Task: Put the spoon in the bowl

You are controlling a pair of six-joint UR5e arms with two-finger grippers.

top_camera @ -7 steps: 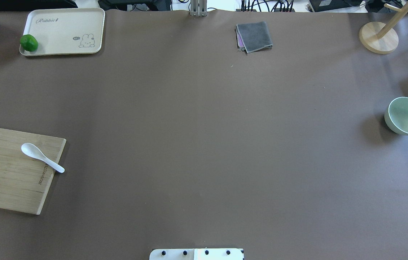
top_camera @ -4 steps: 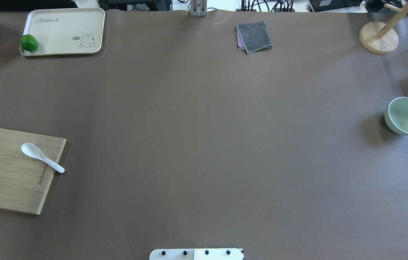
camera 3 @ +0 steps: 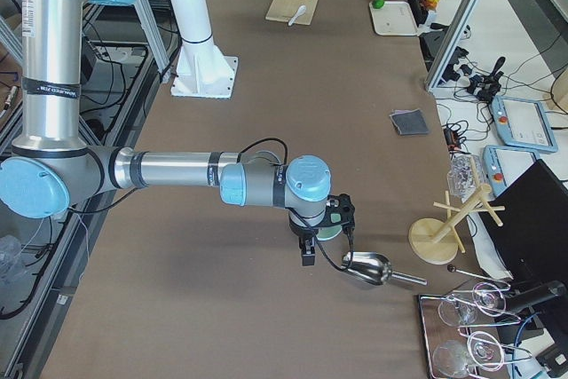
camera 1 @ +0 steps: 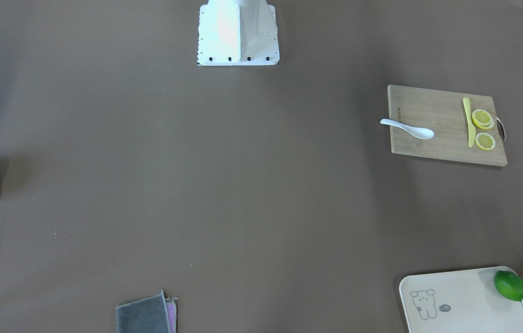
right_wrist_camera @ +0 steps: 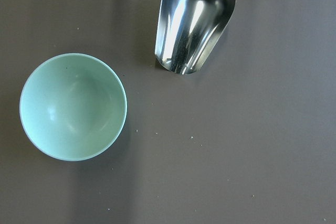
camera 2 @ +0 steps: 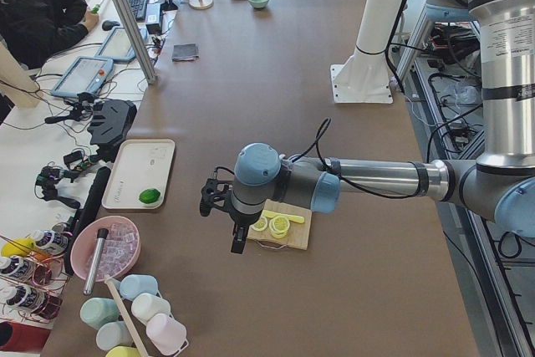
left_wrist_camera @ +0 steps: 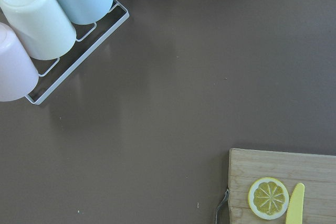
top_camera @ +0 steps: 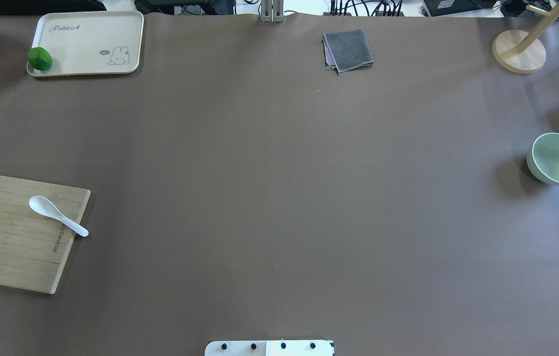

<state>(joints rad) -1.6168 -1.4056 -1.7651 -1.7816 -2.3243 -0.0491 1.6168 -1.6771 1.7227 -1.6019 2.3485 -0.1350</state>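
Observation:
The white spoon (top_camera: 57, 215) lies on the wooden cutting board (top_camera: 12, 247) at the table's left, scoop on the board and handle tip over its right edge; it also shows in the front view (camera 1: 407, 128). The mint-green bowl (top_camera: 558, 158) stands upright and empty at the far right, seen from straight above in the right wrist view (right_wrist_camera: 73, 106). My left gripper (camera 2: 238, 242) hovers beyond the board's outer end, by the lemon slices. My right gripper (camera 3: 307, 253) hovers beside the bowl. Both show only in the side views, so I cannot tell if they are open or shut.
A yellow knife (camera 1: 468, 121) and lemon slices (camera 1: 483, 129) lie on the board. A steel scoop (right_wrist_camera: 194, 19) lies beside the bowl. A cream tray (top_camera: 86, 44) with a lime (top_camera: 39, 58), a grey cloth (top_camera: 348, 49), a wooden rack (top_camera: 519, 49) and a cup rack (left_wrist_camera: 47, 30) stand around.

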